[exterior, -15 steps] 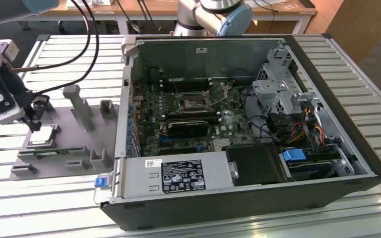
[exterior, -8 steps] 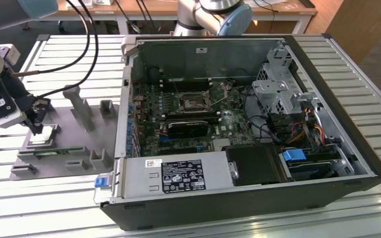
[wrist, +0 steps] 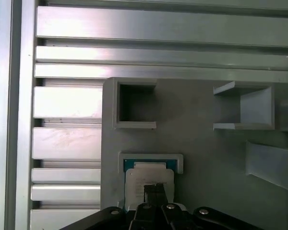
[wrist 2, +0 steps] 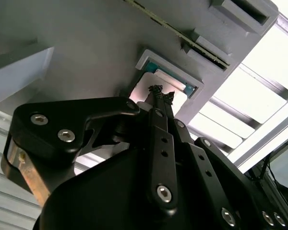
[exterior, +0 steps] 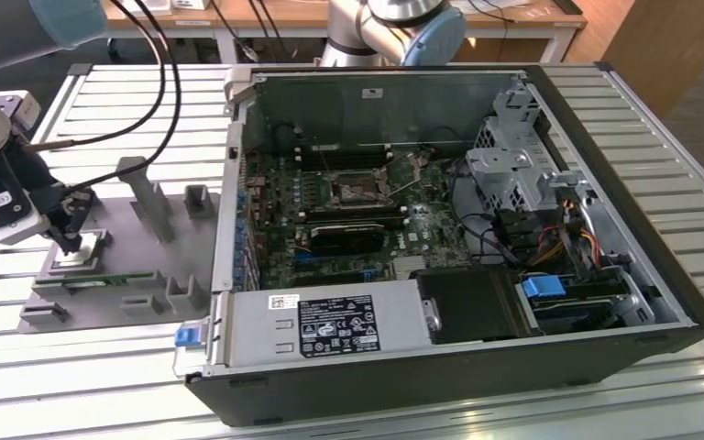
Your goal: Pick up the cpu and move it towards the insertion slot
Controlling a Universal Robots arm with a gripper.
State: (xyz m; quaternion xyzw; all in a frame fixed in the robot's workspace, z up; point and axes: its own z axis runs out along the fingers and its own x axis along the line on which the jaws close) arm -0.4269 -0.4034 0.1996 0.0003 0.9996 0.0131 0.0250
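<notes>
1. At the exterior view's left, the arm's gripper (exterior: pixel 70 244) is lowered over a grey fixture plate (exterior: pixel 144 229) that lies on the slatted aluminium table (exterior: pixel 144 92).
2. The cpu (exterior: pixel 83 260) sits flat in a square pocket of that plate, directly beneath the gripper tips.
3. In the second wrist view the two slim black fingers (wrist 2: pixel 158 143) run side by side and their tips are pressed together, with no gap showing between them.
4. In the first wrist view the tips lie over the middle of the chip's pale top, not at its edges. Whether they touch it cannot be told.
5. The pocket (wrist: pixel 151 160) has a grey rim, and the chip lies inside it.
6. The insertion slot (exterior: pixel 355 190), with its shiny frame and dark centre, is on the motherboard (exterior: pixel 425 229) inside the open computer case (exterior: pixel 645 119). It is in the middle of the exterior view, well apart from the chip.
</notes>
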